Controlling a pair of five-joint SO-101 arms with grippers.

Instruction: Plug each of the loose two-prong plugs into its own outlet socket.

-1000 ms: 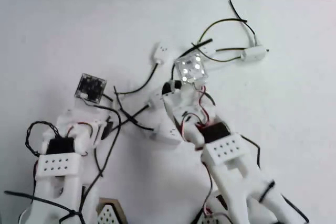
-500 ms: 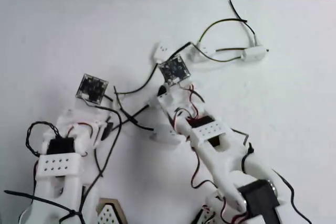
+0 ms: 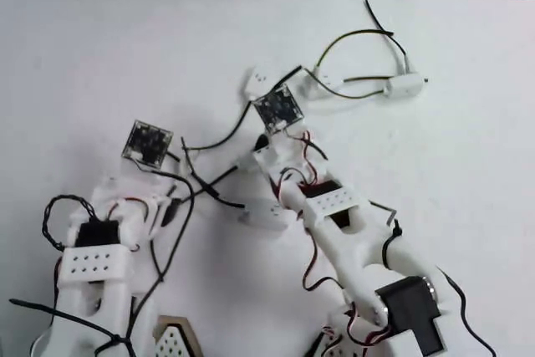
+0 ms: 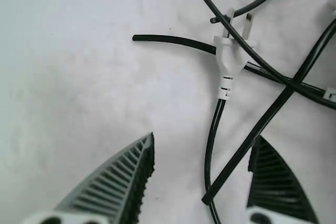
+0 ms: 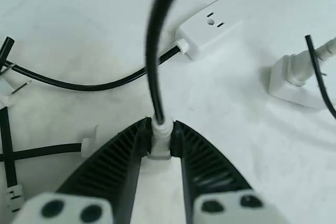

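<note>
Right wrist view: a white plug (image 5: 159,144) is clamped between the closed jaws of the right gripper (image 5: 159,125), with an outlet socket (image 5: 210,26) lying apart beyond them. On the table (image 4: 68,66), a second plug (image 4: 229,59) is seen untouched ahead of the left gripper (image 4: 203,140), whose jaws are spread wide.

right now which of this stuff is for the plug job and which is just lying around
for the job: gripped plug in the right hand; loose plug ahead of the open left hand; empty socket
lying about: brown-edged piece near the arm bases
</note>
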